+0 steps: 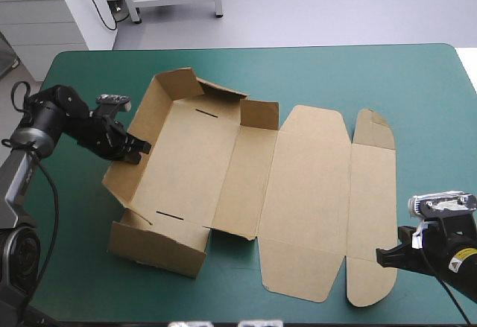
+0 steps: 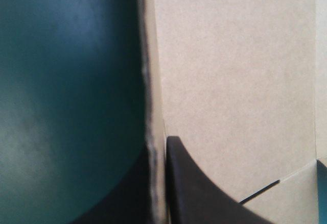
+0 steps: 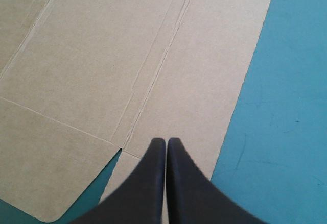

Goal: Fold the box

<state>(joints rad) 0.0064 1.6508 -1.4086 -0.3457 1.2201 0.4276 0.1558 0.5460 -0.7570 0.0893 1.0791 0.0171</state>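
Brown box [image 1: 298, 185], cut board sheet, half built. Sits mid table [image 1: 417, 81], long side running left-right. Left half kinda tray-shaped: left wall up, leaning outward; far wall up with corner flaps loosely tucked; near wall up too. Two thin slots in tray floor. Right half dead flat: big lid panel, narrow strip beyond it, rounded tabs at far and near ends.

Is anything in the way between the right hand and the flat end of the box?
Nothing visible. The right hand, shut, is already over the box at its near right flap, with only bare board and table cover around it.
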